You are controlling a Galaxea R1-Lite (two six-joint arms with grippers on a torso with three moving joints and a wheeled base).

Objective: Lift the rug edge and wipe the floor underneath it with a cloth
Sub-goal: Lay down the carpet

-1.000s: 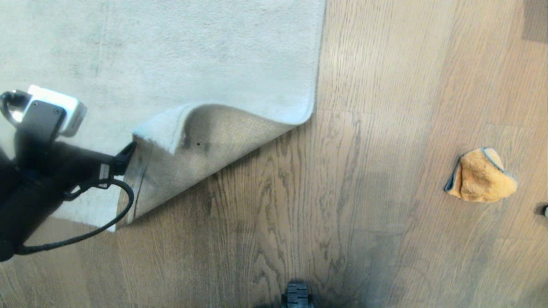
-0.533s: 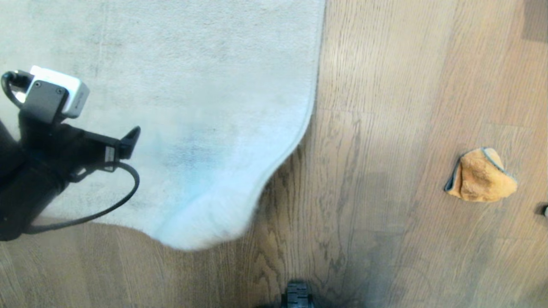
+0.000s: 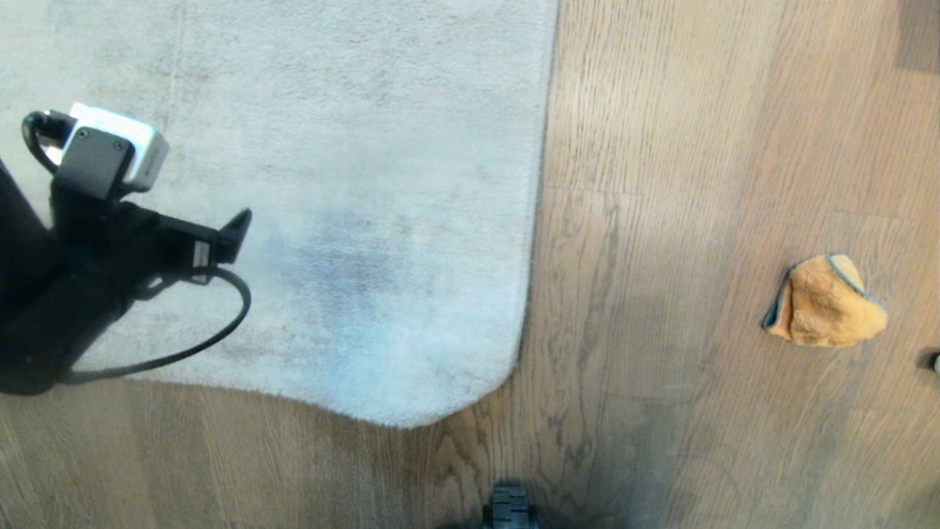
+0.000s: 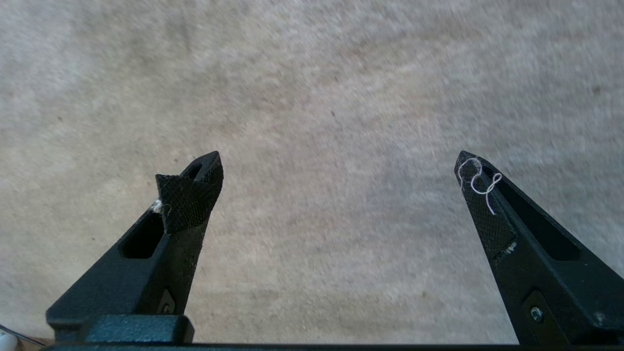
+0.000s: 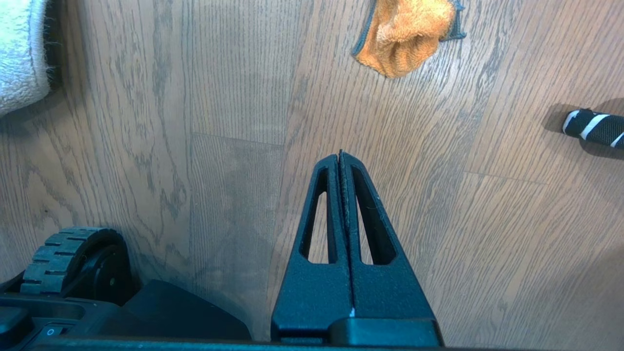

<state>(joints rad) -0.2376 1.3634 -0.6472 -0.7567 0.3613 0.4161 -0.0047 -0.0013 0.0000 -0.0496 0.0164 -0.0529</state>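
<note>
The pale rug lies flat on the brown wood floor [image 3: 661,220], and its rug edge [image 3: 526,294] runs down to a rounded corner [image 3: 470,393]. My left gripper [image 3: 224,239] hovers over the rug's left part, well in from the corner. In the left wrist view the left gripper [image 4: 339,161] is wide open, with only rug pile [image 4: 341,87] between its fingers. The orange cloth [image 3: 826,301] sits crumpled on the bare floor to the right, apart from both grippers. In the right wrist view my right gripper [image 5: 340,155] hangs shut and empty over the floor, short of the cloth [image 5: 404,34].
The robot's base wheel [image 3: 509,507] shows at the bottom middle, also seen as a wheel [image 5: 73,253] in the right wrist view. A black rod with white stripes [image 5: 592,127] lies on the floor right of the cloth. A dark patch [image 3: 918,37] is at the far right.
The rug corner, folded back with its tan backing showing a second ago, has dropped and now lies flat. My open left gripper has shifted slightly away from the fold line.
</note>
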